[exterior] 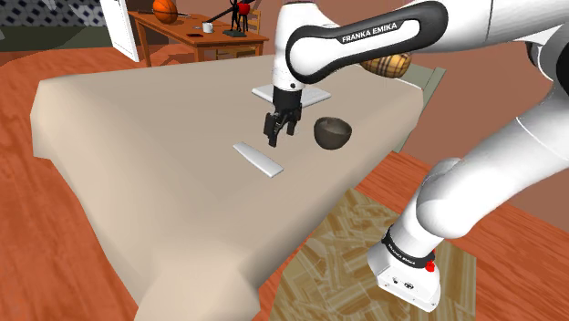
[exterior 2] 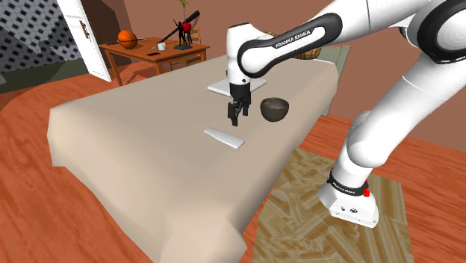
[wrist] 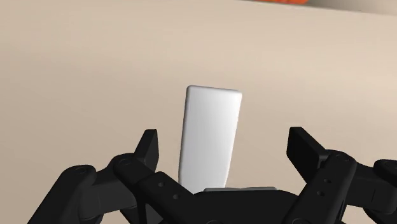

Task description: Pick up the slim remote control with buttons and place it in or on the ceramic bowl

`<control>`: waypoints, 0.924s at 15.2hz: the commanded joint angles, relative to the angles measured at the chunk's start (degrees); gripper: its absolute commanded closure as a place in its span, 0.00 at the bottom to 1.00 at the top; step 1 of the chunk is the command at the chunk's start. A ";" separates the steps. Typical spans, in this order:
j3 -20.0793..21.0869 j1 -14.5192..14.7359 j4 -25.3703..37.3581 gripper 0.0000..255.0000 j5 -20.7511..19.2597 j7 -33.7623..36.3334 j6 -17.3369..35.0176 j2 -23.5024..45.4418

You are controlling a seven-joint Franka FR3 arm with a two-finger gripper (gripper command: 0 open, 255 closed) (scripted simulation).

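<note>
The slim remote (exterior: 258, 160) is a plain white flat bar lying on the beige bed cover; it also shows as the remote (exterior 2: 224, 137) and the remote (wrist: 208, 137). My black gripper (exterior: 279, 137) hangs a little above the cover, between the remote and the bowl, and is open with nothing in it. From the wrist, the gripper (wrist: 224, 149) has its fingers standing wide apart, and the remote stretches away from between them without touching either. The dark bowl (exterior: 333, 133) stands upright to the shoulder view's right of the gripper, also seen as the bowl (exterior 2: 275, 109).
A white flat sheet (exterior: 292, 94) lies behind the gripper on the bed (exterior: 137, 137). A woven basket (exterior: 387, 65) sits at the far edge. A wooden table (exterior: 196, 36) with a ball and mug stands beyond. A patterned rug (exterior: 356, 264) lies beside the bed.
</note>
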 commanded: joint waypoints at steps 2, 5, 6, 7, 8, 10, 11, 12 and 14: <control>0.59 -0.79 1.54 0.00 -1.26 2.63 5.00 5.98; 1.03 -1.34 4.46 0.00 -2.99 5.66 8.94 12.41; 1.09 -1.47 5.58 0.00 -3.64 6.69 10.11 14.57; 1.11 -1.57 6.78 0.00 -4.33 7.72 11.20 16.75; 1.07 -1.64 8.05 0.00 -5.03 8.76 12.22 18.92; 0.92 -1.59 8.90 0.00 -5.78 9.75 13.80 21.25; 0.90 -1.56 8.57 0.00 -5.90 9.84 14.53 21.67; 0.88 -1.55 8.25 0.00 -6.03 9.93 15.27 22.09; 0.85 -1.52 7.66 0.00 -6.30 10.12 16.73 22.98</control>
